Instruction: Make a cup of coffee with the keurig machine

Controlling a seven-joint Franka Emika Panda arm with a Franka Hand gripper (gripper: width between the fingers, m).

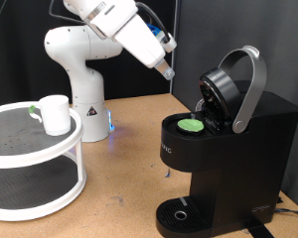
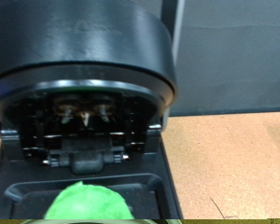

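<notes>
Keurig machine (image 1: 223,139) with lid raised and green-topped pod (image 1: 193,126) seated; claw (image 1: 167,71), its opening indiscernible, hovers above-left and should press the silver lid handle (image 1: 250,84) squarely down.

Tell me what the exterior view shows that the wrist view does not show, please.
Only the exterior view shows the cup on the white two-tier stand, the gripper left of the raised lid, and the drip tray. Only the wrist view shows the inside of the raised lid close up. Both show the keurig machine open, with a green-topped pod in its chamber.
</notes>
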